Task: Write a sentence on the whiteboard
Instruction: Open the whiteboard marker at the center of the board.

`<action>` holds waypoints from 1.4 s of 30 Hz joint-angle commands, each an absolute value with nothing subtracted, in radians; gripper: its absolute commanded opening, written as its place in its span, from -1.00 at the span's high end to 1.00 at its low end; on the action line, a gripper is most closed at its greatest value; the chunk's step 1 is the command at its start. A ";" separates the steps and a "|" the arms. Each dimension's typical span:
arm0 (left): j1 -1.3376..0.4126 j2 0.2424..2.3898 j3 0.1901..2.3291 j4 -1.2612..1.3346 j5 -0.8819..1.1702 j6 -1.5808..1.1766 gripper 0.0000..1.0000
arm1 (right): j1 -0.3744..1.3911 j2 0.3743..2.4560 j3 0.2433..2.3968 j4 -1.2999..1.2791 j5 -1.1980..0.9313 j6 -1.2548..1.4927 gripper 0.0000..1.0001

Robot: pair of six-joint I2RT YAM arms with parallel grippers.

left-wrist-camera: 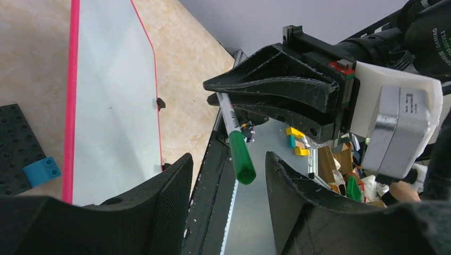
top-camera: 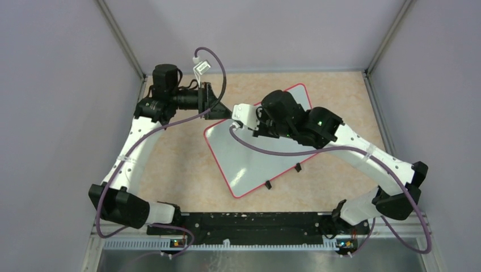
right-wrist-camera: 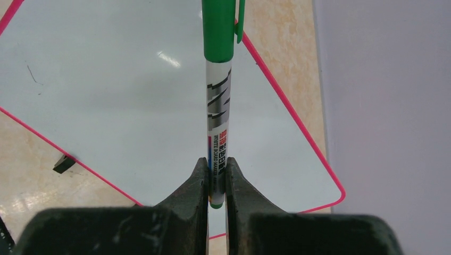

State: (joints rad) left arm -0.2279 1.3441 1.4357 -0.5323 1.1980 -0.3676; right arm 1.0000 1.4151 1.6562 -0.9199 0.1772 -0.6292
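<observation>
The whiteboard (top-camera: 255, 158) lies tilted on the tan table, with a pink rim and a blank surface; no sentence shows on it. It also shows in the left wrist view (left-wrist-camera: 114, 95) and the right wrist view (right-wrist-camera: 106, 90). My right gripper (right-wrist-camera: 216, 167) is shut on the white barrel of a green-capped marker (right-wrist-camera: 218, 106), held above the board's far end. My left gripper (left-wrist-camera: 227, 159) is open, its jaws on either side of the marker's green cap (left-wrist-camera: 242, 166) without touching it. In the top view the left gripper's tips reach the white housing on the right wrist.
A dark grey plate (left-wrist-camera: 16, 143) with a blue brick (left-wrist-camera: 45, 168) lies beyond the board's far edge. Two black clips (top-camera: 268, 185) sit on the board's near edge. A black rail (top-camera: 249, 221) runs along the table's near edge. Grey walls enclose the table.
</observation>
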 commanded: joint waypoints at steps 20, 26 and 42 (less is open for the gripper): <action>-0.293 1.365 1.406 -0.522 1.165 -0.342 0.84 | 1.063 1.454 1.675 -0.855 0.303 -0.679 1.00; -0.282 1.357 1.391 -0.510 1.156 -0.329 1.00 | 1.063 1.418 1.641 -0.817 0.295 -0.629 0.46; -0.126 1.239 1.227 0.127 1.357 -0.654 1.00 | 0.628 1.158 1.530 -0.582 -0.512 -0.107 -0.57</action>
State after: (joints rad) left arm -0.1543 1.3083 1.2819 -0.2073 1.2694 -0.4854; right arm 0.6182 1.2083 1.5707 -0.6796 -0.3069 -0.1951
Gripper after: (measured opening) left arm 0.210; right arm 0.775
